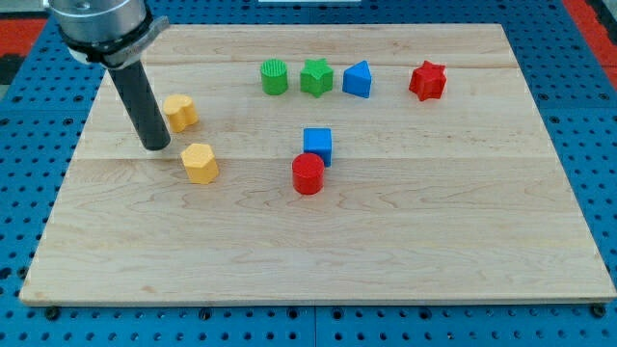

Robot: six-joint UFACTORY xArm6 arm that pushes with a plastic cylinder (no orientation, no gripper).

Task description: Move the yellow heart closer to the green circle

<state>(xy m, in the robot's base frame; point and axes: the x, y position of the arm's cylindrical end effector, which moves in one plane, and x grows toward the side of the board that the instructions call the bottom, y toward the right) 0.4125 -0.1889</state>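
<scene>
The yellow heart (180, 112) lies on the wooden board at the upper left. The green circle (275, 77) stands further right and nearer the view's top, about a hundred pixels from the heart. My tip (156, 146) rests on the board just below and left of the yellow heart, close to it. I cannot tell if they touch. A yellow hexagon (201, 162) lies just right of the tip and slightly below it.
A green star (315, 77) and a blue triangle (358, 79) stand in a row right of the green circle, with a red star (427, 81) further right. A blue cube (317, 145) and a red circle (308, 173) sit together near the board's middle.
</scene>
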